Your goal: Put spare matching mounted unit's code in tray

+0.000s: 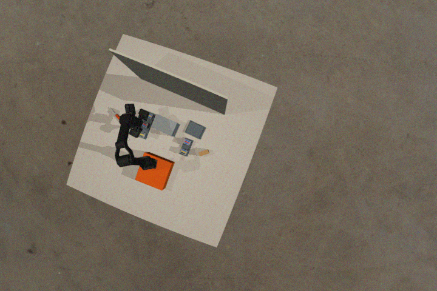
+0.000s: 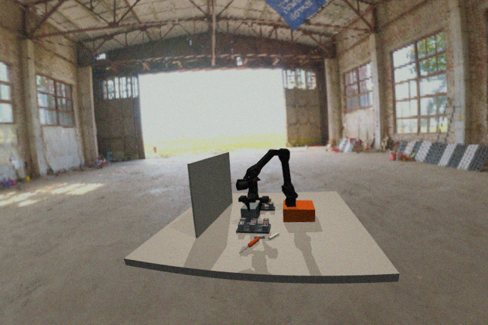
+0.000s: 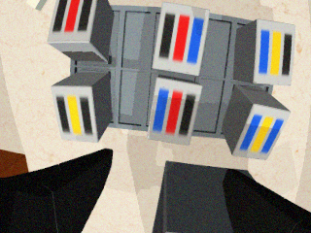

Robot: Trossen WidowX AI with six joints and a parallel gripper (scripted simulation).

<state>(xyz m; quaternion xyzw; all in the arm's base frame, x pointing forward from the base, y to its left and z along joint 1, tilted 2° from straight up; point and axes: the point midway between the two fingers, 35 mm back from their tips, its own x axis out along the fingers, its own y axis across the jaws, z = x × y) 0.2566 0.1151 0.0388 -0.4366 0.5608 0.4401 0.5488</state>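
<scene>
Black gripper [image 1: 139, 122] [image 2: 257, 204] [image 3: 170, 167], parted and unclenched; striped spares [image 1: 144, 124] [image 2: 253, 221] [image 3: 174, 112] crisp in wrist view, tiny from above.

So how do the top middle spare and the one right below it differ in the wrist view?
The upper spare reads black, red, blue from left to right; the lower spare reads blue, red, black. The upper spare's striped face looks a little larger in the picture than the lower spare's. Both have a pale face with red as the middle stripe.
</scene>
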